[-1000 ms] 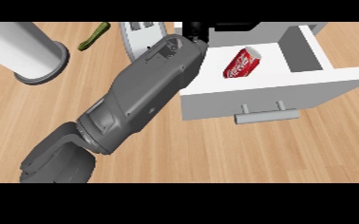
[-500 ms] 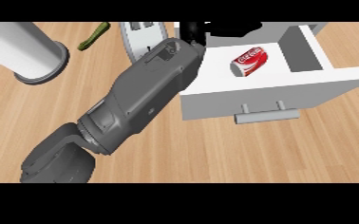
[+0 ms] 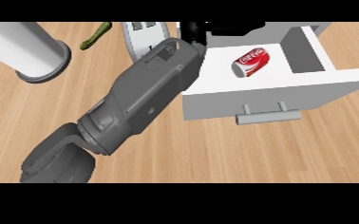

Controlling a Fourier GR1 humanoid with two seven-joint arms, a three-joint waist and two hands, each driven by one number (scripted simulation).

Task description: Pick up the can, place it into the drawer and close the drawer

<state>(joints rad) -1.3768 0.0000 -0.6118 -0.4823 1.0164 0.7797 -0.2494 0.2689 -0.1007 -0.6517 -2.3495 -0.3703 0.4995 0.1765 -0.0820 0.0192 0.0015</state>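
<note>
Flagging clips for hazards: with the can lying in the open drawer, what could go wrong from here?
1. The red soda can lies on its side in the white open drawer, so it may roll when the drawer is pushed.
2. The black hand sits at the drawer's back left corner, with its grey forearm alongside; closing could catch on them.
3. The grey bar handle is untouched.

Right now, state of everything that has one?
Can: lying on its side inside the drawer, not held.
Drawer: open, handle facing the robot.
Hand: at the drawer's far edge, above the can, holding nothing; fingers not clear.
Cylinder: upright at far left.
Green vegetable: lying on the counter.
</note>
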